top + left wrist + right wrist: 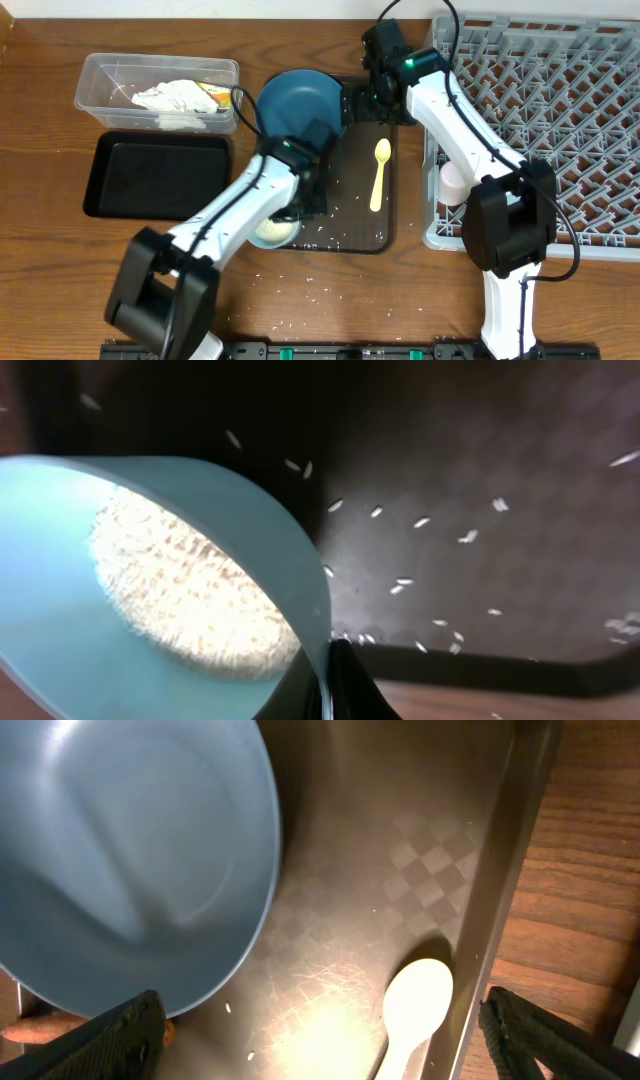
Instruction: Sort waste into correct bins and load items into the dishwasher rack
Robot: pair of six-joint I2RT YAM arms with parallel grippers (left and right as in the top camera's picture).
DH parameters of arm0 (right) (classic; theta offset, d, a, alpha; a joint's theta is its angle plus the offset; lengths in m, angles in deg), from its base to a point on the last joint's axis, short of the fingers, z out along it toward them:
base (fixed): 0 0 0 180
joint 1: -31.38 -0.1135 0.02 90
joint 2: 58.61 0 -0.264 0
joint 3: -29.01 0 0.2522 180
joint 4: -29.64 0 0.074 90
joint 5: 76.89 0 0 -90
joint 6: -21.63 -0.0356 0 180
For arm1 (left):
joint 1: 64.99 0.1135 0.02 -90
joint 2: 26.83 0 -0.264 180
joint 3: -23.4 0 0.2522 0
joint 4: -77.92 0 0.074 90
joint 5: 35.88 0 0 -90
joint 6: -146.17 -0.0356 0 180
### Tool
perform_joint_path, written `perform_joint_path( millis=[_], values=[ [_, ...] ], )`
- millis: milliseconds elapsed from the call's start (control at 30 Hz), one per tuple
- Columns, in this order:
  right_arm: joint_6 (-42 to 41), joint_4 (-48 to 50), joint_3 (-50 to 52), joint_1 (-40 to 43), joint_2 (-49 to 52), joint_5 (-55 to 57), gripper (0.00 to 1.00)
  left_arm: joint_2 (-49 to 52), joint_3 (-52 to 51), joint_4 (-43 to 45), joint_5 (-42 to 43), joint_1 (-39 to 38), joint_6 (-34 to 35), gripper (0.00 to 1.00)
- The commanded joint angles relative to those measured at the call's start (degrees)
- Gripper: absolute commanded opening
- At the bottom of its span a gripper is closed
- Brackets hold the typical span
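Two grippers: left gripper (327, 682) clamped on rim of rice-filled bowl (60, 610); right gripper (320, 1028) spread wide over dark-blue plate (130, 850), yellow spoon (415, 1005).

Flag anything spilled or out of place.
Loose rice grains are scattered across the serving tray and past its front edge onto the table. They lie beside the bowl, which holds rice and whose rim the left tool pinches. Nothing else stands out.
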Motion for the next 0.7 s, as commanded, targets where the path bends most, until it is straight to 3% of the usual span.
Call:
perform_joint_path(
  millis=[0, 333, 667],
  values=[
    [0.70, -0.28, -0.55, 0.90, -1.33, 0.17, 0.99, -5.33, 6.16, -3.02, -0.22, 2.69, -0.57, 0.06],
    [0.72, -1.55, -0.55, 1.01, -1.31, 0.20, 0.99, -14.82, 9.66, -4.94, 6.29, 18.29, -6.75, 0.06],
    [0.68, -1.75, -0.55, 1.01, -1.33, 0.20, 0.99, -12.15, 9.55, -3.96, 28.96, 41.86, -25.81, 0.06]
  ],
)
